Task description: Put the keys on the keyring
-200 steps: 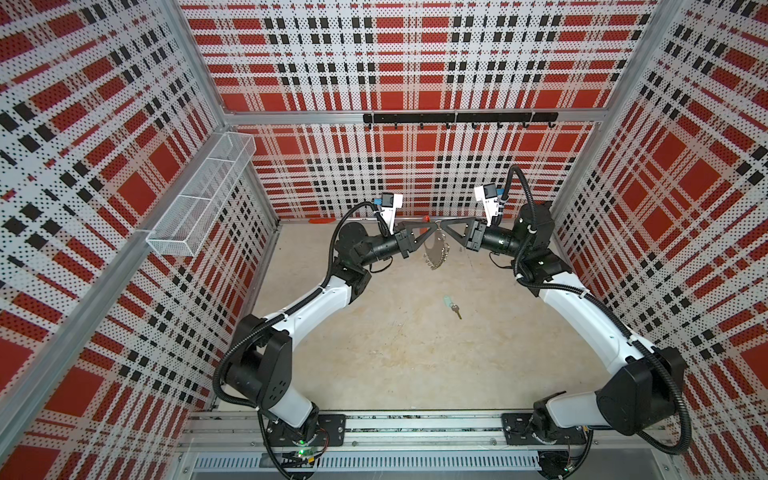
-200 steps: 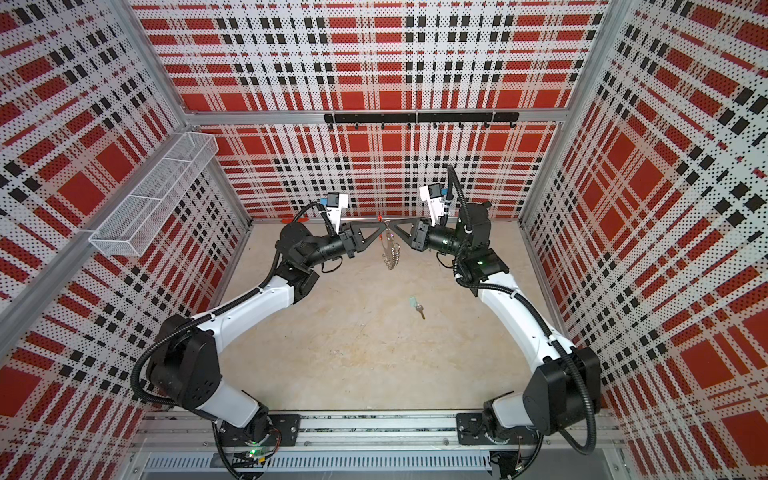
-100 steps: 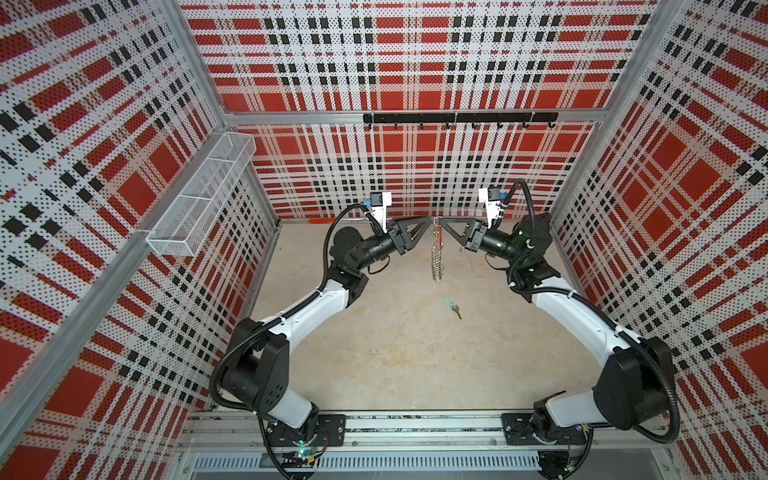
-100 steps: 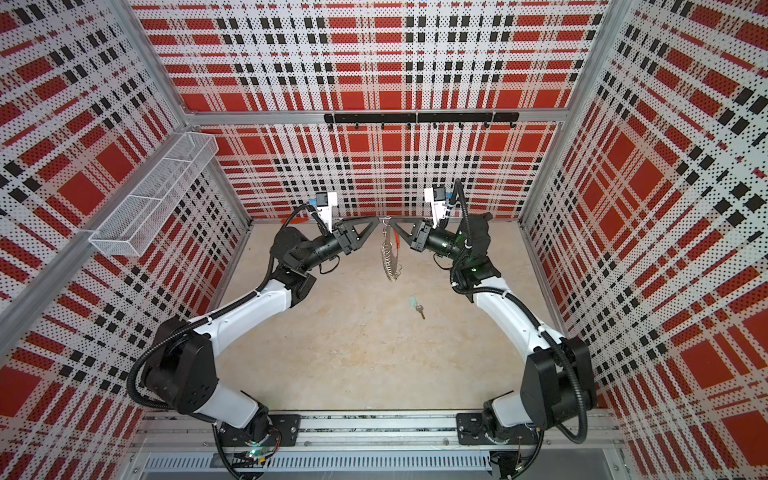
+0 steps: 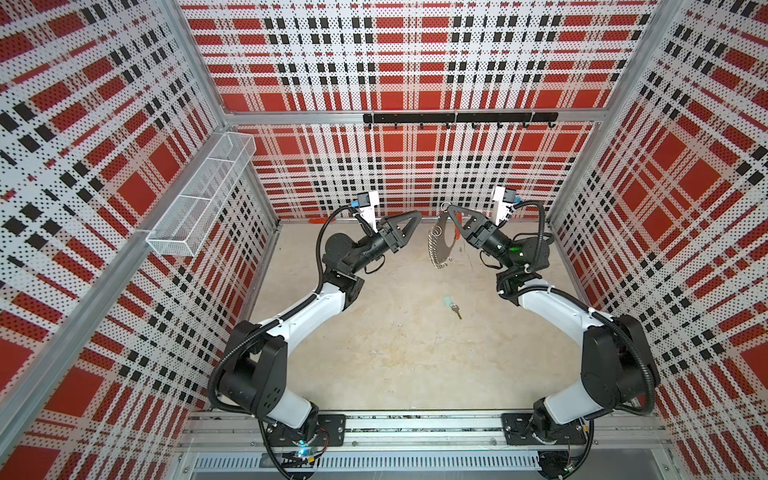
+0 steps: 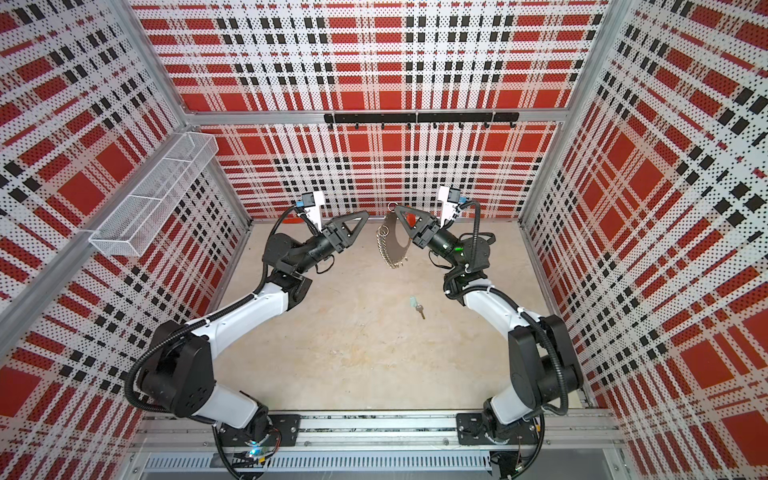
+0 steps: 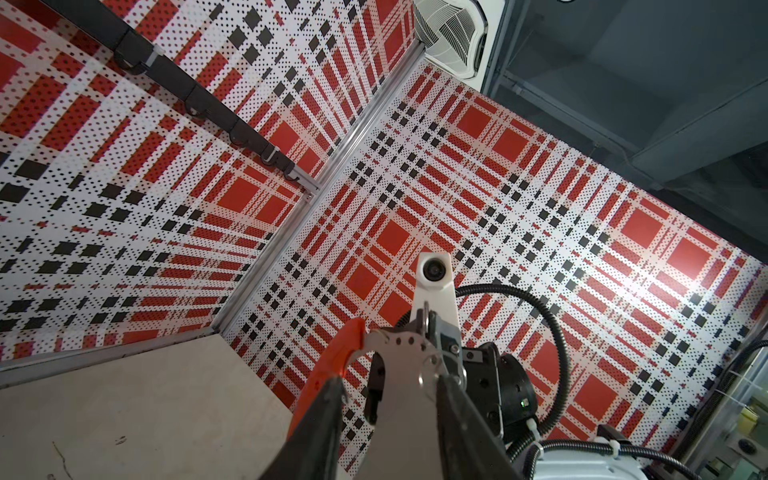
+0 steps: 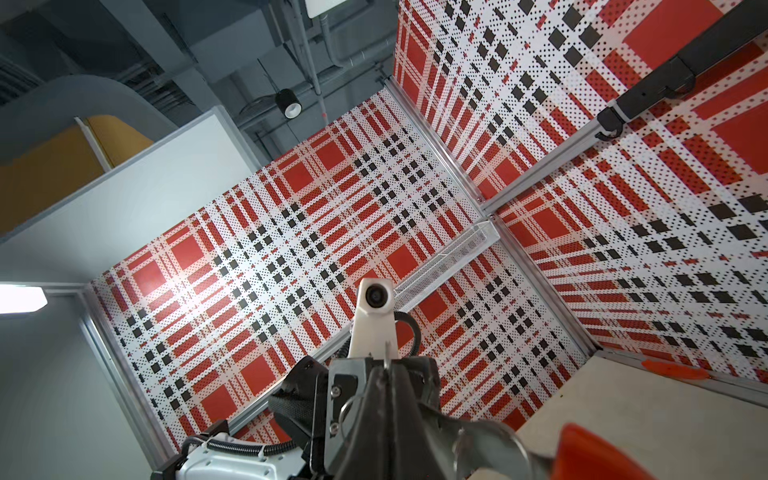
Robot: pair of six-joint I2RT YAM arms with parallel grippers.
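The keyring (image 5: 439, 243) (image 6: 392, 245), a grey metal plate fringed with small wire loops and with a red segment (image 7: 334, 353), hangs above the floor from my right gripper (image 5: 451, 211) (image 6: 397, 210), which is shut on its top edge. In the right wrist view the right gripper (image 8: 388, 370) is pressed together on the keyring (image 8: 490, 449). My left gripper (image 5: 417, 215) (image 6: 364, 216) is open just left of the ring, not touching it. In the left wrist view the keyring (image 7: 407, 374) shows beyond the left gripper (image 7: 390, 378). The keys (image 5: 451, 305) (image 6: 417, 306), with a teal tag, lie on the floor below.
A white wire basket (image 5: 199, 195) hangs on the left wall. A black hook rail (image 5: 457, 118) runs along the back wall. An orange-red strip (image 8: 673, 370) lies at the foot of the back wall. Plaid walls enclose the beige floor (image 5: 395, 353) on three sides.
My left gripper has let go of the keyring, opened and drawn back a little to the left. The ring has risen a little and now hangs from the right gripper alone.
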